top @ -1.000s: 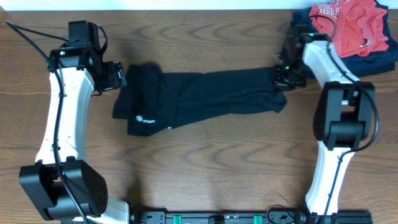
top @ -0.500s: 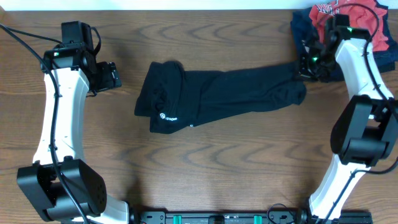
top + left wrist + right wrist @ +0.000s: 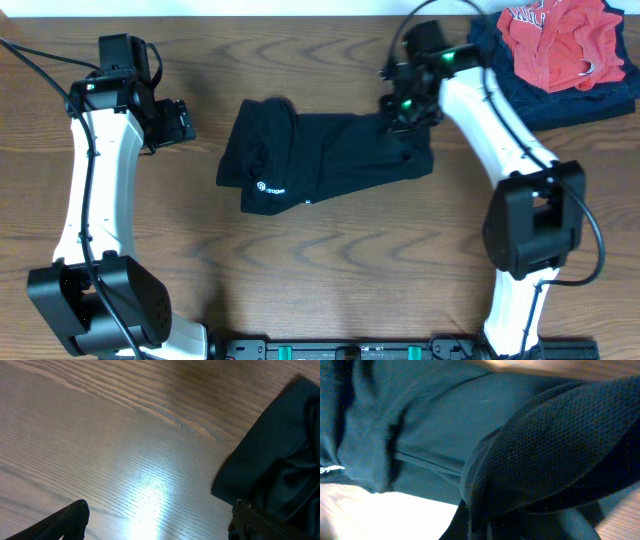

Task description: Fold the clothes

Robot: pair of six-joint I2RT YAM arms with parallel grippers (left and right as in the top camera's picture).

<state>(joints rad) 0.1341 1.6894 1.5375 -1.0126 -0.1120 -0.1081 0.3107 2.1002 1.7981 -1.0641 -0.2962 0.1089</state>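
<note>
R pincer [image 3: 404, 108] clamped on black trousers [image 3: 320, 155] leg end, L pincer [image 3: 190, 122] apart, near waistband

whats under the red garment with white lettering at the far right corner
A folded dark navy garment lies under the crumpled red garment with white lettering, showing along its left and lower edges. The navy fabric's middle, and anything else beneath the red one, is covered.

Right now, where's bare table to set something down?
The widest bare patch is the front strip of table, between the black garment and the near edge. Another lies behind the garment, toward the far edge. Crowded: the far right corner, with the red garment on the navy garment.
</note>
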